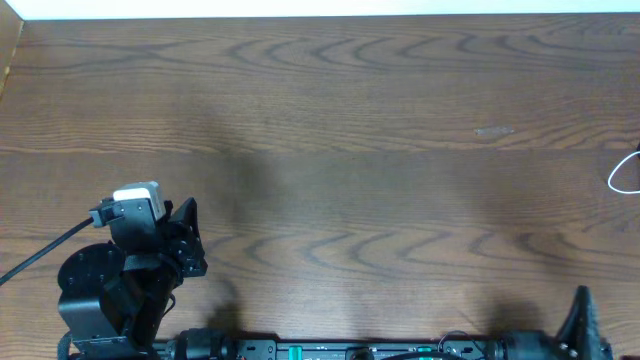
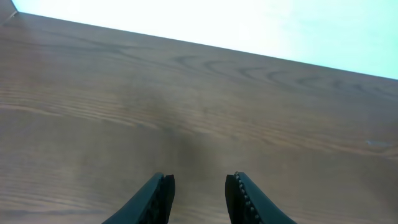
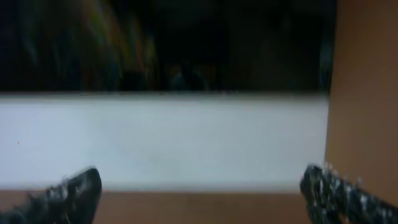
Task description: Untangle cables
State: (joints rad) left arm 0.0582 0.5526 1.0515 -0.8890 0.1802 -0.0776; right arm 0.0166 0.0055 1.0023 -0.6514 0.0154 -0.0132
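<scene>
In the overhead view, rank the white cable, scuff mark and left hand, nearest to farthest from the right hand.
1. White cable, right edge, just beyond the right hand.
2. Scuff mark, farther up, right of centre.
3. Left hand, across the table, lower left.

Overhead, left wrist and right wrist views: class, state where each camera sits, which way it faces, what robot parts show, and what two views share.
Overhead: above the brown wooden table, facing straight down; left arm and right arm show at the near edge, thin white cable at the right edge.
Left wrist: on the left arm, facing across the table to its far edge; left gripper open.
Right wrist: blurred, facing a white band; right gripper wide open.
Shared: overhead and left wrist show the table.
</scene>
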